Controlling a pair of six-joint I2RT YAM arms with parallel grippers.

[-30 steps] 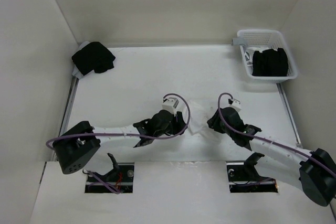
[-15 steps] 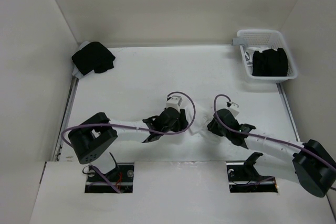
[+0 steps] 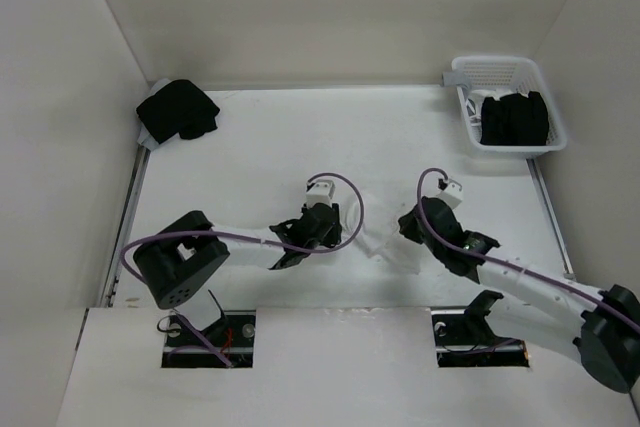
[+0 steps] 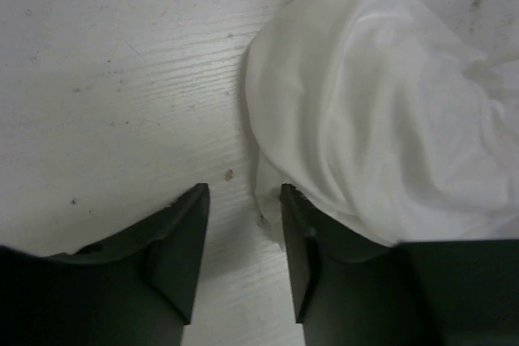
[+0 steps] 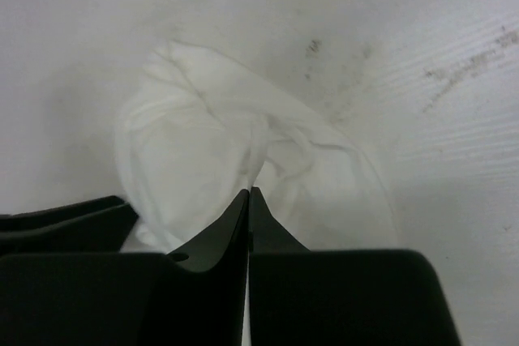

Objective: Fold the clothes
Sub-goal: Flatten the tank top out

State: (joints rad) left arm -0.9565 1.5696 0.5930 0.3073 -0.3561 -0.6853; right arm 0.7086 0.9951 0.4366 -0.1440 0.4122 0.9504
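The white top (image 3: pixel 375 240) lies crumpled in a small heap on the counter (image 3: pixel 300 137), toward the near edge and about midway between the two arms. It is bunched and creased, not spread flat, and I cannot make out its straps.

The left tool (image 3: pixel 340 235) sits low at the heap's left side. From its own camera, the left tool (image 4: pixel 243 200) has its jaws apart with bare counter showing in the gap. The top (image 4: pixel 381 119) lies over to the right of them. One edge of the cloth touches the right-hand finger (image 4: pixel 296 232) and dips just inside the gap, but the jaws are not closed on it.

The right tool (image 3: pixel 408 232) is at the heap's other side. In its wrist view the right tool (image 5: pixel 249 200) has its jaws pressed together, and the creases of the top (image 5: pixel 203 143) run in to the tips, so it is pinching a fold of the cloth.

A black garment (image 3: pixel 178 112) sits in the far left corner. A white basket (image 3: pixel 495 63) in the far right corner holds more black clothes (image 3: pixel 515 119).
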